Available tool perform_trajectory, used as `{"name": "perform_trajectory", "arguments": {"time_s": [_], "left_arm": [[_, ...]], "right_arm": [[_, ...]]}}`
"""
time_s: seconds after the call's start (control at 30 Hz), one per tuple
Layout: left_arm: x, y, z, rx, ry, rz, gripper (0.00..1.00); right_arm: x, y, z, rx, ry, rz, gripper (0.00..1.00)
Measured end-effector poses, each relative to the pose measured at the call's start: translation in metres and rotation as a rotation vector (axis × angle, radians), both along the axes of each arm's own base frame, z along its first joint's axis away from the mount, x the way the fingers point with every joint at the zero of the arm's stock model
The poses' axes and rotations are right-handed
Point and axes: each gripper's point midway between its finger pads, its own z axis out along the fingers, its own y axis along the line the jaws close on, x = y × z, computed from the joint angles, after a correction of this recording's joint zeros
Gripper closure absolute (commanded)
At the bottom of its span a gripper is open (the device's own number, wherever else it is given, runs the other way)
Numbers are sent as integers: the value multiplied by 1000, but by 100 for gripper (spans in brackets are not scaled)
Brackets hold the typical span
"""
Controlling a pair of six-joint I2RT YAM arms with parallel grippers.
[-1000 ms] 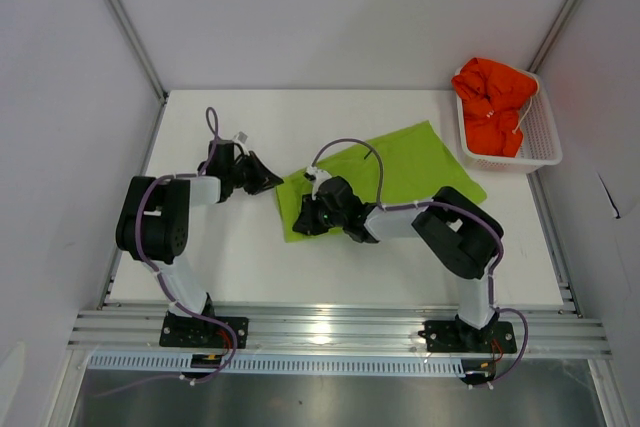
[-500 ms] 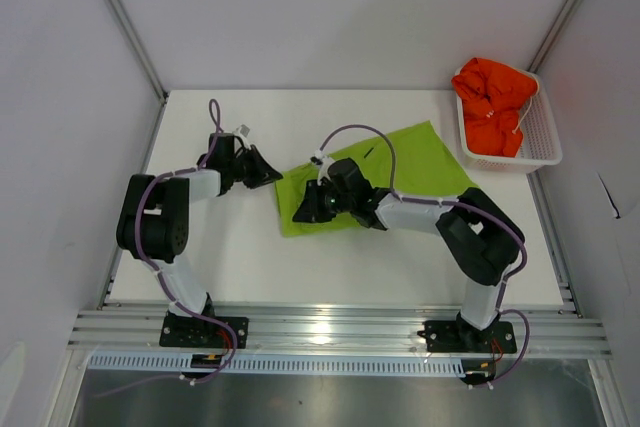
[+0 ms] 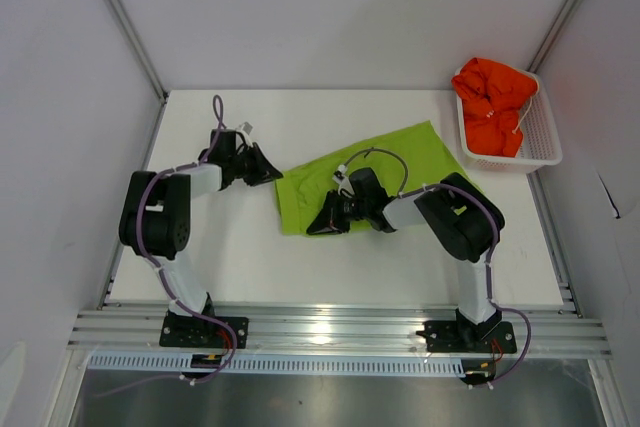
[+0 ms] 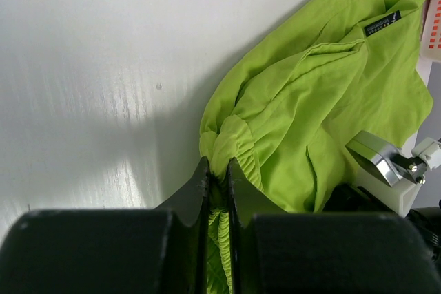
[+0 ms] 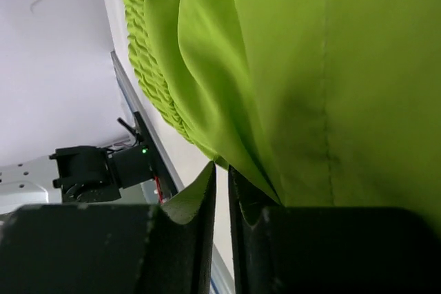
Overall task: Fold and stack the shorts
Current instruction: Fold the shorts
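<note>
A small dark label (image 4: 382, 24) sits on the lime green shorts (image 4: 310, 101), well beyond the left jaws; its white print is unreadable.

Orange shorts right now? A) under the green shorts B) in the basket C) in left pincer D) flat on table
B: the orange shorts sit bunched inside the basket at the table's far right corner; only the green shorts lie on the table.

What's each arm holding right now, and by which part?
Both hold the lime green shorts: left fingers pinch the gathered waistband, right fingers a fold of fabric.
</note>
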Motion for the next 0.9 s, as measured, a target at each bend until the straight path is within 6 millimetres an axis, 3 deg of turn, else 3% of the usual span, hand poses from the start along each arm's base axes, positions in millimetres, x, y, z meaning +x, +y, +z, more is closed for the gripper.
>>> {"name": "perform_trajectory", "arguments": {"time_s": [0.1, 0.13, 0.23, 0.37, 0.5, 0.63, 0.77, 0.9], "left_arm": [[3, 0, -2, 1, 7, -2, 88], [3, -1, -3, -1, 8, -4, 71], [3, -3, -4, -14, 9, -17, 40], [5, -5, -1, -57, 11, -23, 31], [5, -2, 0, -78, 5, -21, 27], [-4, 4, -11, -78, 36, -5, 26], [-8, 4, -10, -83, 25, 3, 21], [-20, 5, -7, -89, 17, 17, 14]], "right_arm": [[-4, 0, 1, 6, 25, 9, 84], [-5, 0, 1, 3, 35, 12, 84], [-9, -2, 2, -19, 53, 20, 83], [-4, 1, 16, -41, 24, 33, 82], [8, 6, 50, -33, -65, 43, 80], [21, 10, 81, -31, -161, 42, 80], [38, 9, 90, -64, -227, 22, 81], [61, 4, 76, -116, -250, -14, 82]]}}
